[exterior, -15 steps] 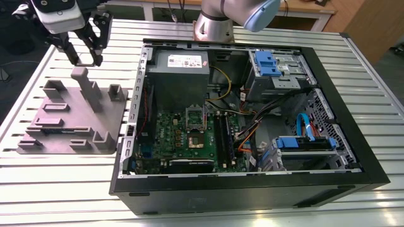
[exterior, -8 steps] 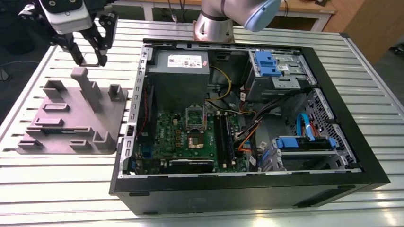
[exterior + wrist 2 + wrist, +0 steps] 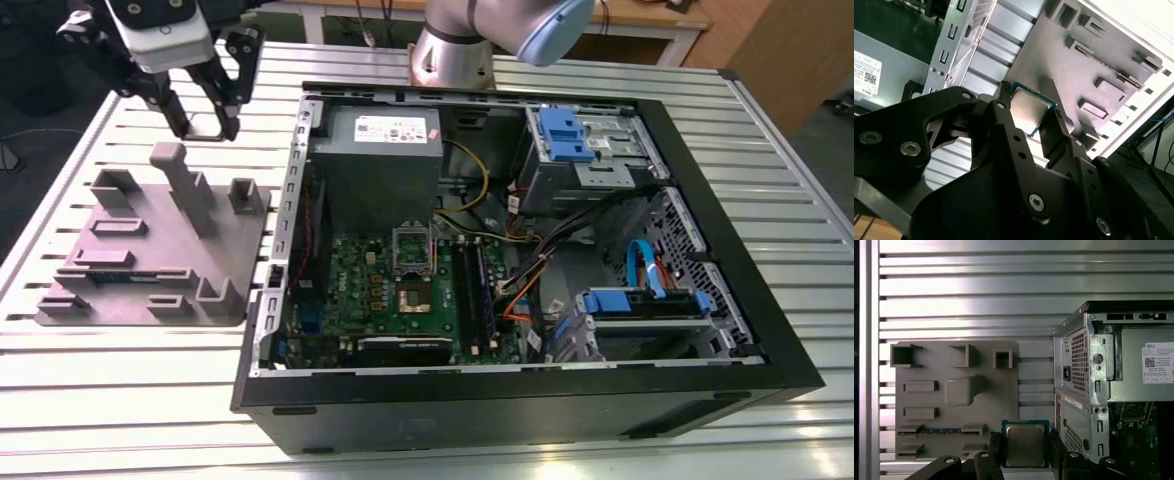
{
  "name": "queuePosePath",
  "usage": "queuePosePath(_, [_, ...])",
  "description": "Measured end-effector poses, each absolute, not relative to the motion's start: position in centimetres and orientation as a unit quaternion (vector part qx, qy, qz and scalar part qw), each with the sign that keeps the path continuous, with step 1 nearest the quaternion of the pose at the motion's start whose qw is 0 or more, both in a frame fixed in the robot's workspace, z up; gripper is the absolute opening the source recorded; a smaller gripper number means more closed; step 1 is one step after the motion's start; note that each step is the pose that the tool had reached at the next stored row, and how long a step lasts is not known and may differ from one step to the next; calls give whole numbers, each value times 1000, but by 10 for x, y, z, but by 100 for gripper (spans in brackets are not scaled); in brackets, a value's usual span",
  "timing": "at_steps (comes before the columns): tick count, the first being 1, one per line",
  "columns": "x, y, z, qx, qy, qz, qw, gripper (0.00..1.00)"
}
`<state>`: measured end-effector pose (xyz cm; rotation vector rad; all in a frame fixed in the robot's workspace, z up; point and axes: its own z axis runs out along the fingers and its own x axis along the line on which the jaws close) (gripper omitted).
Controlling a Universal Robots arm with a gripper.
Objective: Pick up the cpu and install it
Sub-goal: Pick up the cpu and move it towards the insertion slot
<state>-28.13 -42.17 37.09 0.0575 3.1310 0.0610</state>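
The cpu [image 3: 1025, 445], a flat square chip with a shiny metal top and a pale green rim, is clamped between my black fingers [image 3: 995, 446]. My gripper [image 3: 1025, 449] is shut on the cpu [image 3: 1029, 107] by two opposite edges. In the exterior view the gripper [image 3: 203, 126] hangs above the table at the far left, over the back edge of the grey fixture plate [image 3: 147, 250] and outside the computer case [image 3: 534, 390]. The motherboard's cpu socket [image 3: 414, 292] lies inside the case with its metal cover [image 3: 414, 245] swung up.
The open case holds a grey power supply [image 3: 380, 150], blue drive brackets [image 3: 567, 135] and loose cables [image 3: 534, 270]. A narrow circuit strip [image 3: 939, 431] rests in a slot of the fixture plate [image 3: 929, 400]. A tall post rises from the plate. The arm's base [image 3: 454, 50] stands behind the case.
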Motion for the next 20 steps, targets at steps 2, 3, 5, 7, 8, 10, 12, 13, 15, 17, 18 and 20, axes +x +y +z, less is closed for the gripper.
queuePosePath(2, [-278, -422, 371, 18, 1000, 19, 5, 47])
queuePosePath(3, [-277, -422, 371, 18, 1000, 19, 5, 47])
queuePosePath(5, [-275, -422, 371, 18, 1000, 19, 5, 47])
queuePosePath(7, [-272, -422, 371, 18, 1000, 19, 5, 47])
queuePosePath(8, [-271, -422, 371, 18, 1000, 19, 5, 47])
queuePosePath(10, [-269, -422, 371, 18, 1000, 19, 5, 47])
queuePosePath(12, [-267, -422, 371, 18, 1000, 19, 5, 47])
queuePosePath(13, [-266, -422, 371, 18, 1000, 19, 5, 47])
queuePosePath(15, [-264, -422, 371, 18, 1000, 19, 5, 47])
queuePosePath(17, [-262, -422, 371, 18, 1000, 19, 5, 47])
queuePosePath(18, [-261, -422, 371, 18, 1000, 19, 5, 47])
queuePosePath(20, [-258, -422, 371, 18, 1000, 19, 5, 47])
